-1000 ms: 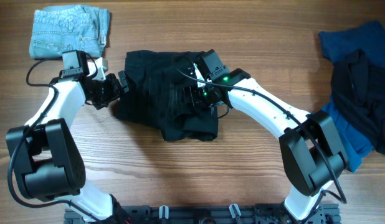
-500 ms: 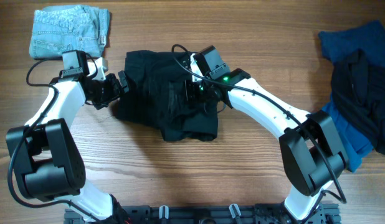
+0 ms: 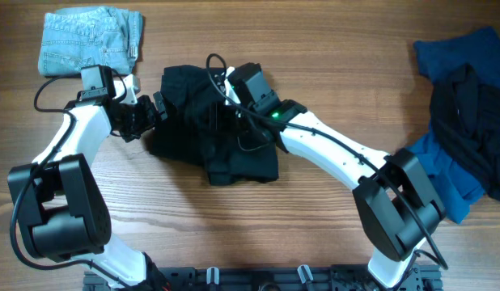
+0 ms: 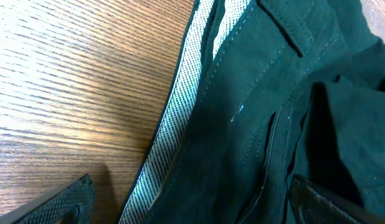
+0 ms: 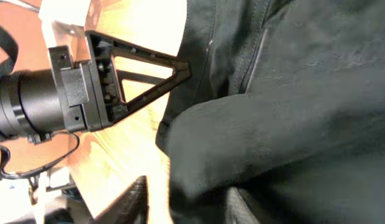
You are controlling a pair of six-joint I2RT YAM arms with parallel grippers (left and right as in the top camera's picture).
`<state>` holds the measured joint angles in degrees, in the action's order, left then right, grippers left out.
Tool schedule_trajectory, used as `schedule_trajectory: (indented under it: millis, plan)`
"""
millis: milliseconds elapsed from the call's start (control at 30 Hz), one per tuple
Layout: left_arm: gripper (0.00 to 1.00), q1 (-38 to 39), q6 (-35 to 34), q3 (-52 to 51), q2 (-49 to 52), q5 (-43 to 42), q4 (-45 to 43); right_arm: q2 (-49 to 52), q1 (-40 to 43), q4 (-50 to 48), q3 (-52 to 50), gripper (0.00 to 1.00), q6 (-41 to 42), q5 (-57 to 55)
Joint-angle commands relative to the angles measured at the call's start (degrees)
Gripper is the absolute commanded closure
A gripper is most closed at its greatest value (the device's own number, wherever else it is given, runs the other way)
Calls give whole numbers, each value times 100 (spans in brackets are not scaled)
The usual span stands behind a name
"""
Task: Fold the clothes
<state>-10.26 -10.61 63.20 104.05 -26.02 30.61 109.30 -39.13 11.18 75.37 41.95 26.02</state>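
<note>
The shorts (image 3: 234,153) lie in the middle of the table (image 3: 315,234). The left gripper (image 3: 155,109) sits at their left edge and the right gripper (image 3: 218,109) over their middle. Denim shorts (image 3: 88,39) lie back left, and a heap of garments (image 3: 468,113) lies at the right edge.

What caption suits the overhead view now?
Black shorts bunched mid-table, left gripper at their edge; denim shorts folded top left; blue and black garments heaped right.
</note>
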Motion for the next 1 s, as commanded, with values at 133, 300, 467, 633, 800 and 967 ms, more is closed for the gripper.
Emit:
schedule_trajectory:
  millis: [133, 300, 467, 633, 800, 967]
  plan:
    - [0, -46, -9, -42, 74, 17, 0, 105, 114, 520, 87, 43, -461, -155]
    - [0, -46, -9, -42, 74, 63, 9, -109, 369, 1113, 87, 43, -850, -313]
    - [0, -46, -9, -42, 74, 103, 7, -603, 695, 1453, 87, 43, -1043, -299]
    - [0, -46, -11, -42, 74, 103, -13, -564, 752, 1698, 72, 47, -1346, 313]
    - [0, -46, -11, -42, 74, 101, 26, 52, 404, 1438, 24, 49, -1185, 409]
    - [0, -46, -11, -42, 74, 103, 50, 575, 278, 920, 24, 50, -1080, 516]
